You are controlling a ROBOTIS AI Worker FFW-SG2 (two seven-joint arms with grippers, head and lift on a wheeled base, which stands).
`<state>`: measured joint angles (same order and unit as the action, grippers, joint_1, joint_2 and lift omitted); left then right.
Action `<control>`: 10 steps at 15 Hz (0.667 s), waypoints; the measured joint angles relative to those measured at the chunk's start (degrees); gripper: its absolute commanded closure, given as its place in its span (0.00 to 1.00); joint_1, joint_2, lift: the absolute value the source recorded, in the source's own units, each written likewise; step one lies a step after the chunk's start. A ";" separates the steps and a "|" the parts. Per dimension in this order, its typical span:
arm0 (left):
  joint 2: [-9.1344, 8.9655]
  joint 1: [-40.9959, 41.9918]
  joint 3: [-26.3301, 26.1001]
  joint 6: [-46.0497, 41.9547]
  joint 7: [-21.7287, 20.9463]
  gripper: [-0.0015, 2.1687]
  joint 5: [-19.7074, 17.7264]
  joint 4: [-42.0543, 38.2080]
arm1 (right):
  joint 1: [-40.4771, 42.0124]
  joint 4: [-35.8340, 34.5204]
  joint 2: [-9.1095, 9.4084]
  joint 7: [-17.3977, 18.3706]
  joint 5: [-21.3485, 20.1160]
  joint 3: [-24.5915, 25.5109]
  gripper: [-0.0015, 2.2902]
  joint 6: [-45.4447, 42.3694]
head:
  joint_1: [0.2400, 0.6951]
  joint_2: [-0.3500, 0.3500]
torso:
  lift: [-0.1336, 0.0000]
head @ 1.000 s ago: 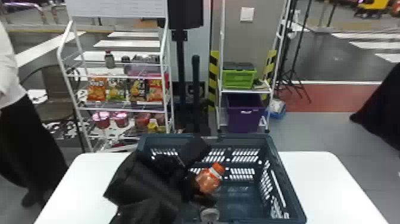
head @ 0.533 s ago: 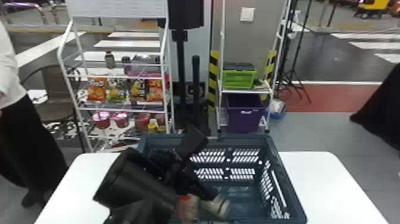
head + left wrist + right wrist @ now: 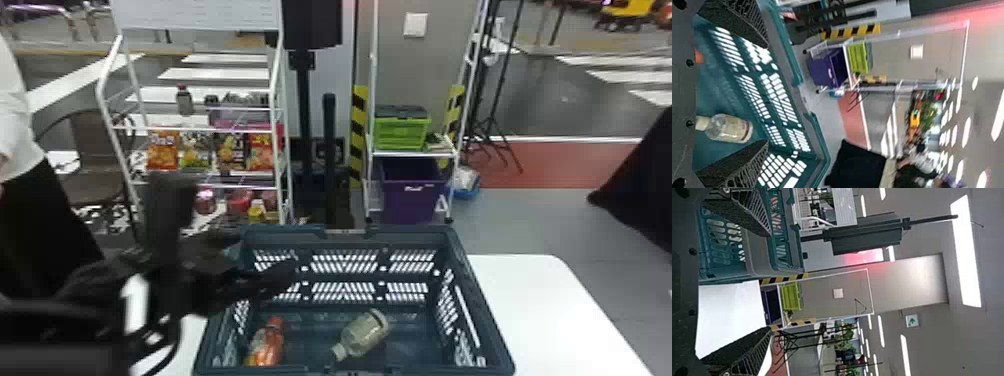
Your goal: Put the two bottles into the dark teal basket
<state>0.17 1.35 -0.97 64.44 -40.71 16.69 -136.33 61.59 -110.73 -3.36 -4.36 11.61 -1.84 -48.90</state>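
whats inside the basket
Two bottles lie in the basket: the orange one toward the left, the clear one near the middle. The left gripper covers part of the back left corner in the head view, and the near rim hides the floor behind it.

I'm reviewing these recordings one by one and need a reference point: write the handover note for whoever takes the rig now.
Left gripper: open and empty, at the basket's left side.
Right gripper: open, empty.
Orange bottle: inside the basket, left part.
Pale bottle: inside, lying near the middle.
Done: both bottles in.
Left: probably just withdrawing the left arm.
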 measured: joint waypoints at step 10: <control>0.00 42.91 22.48 -50.75 7.42 0.04 -27.73 -1.87 | 1.01 -4.56 -1.13 -0.59 -1.27 -0.29 0.01 5.25 | 0.57 0.50 | 1.00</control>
<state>0.18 44.26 21.51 13.70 -33.29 -11.05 -138.19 62.60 -115.29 -4.50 -4.95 10.34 -2.13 -43.65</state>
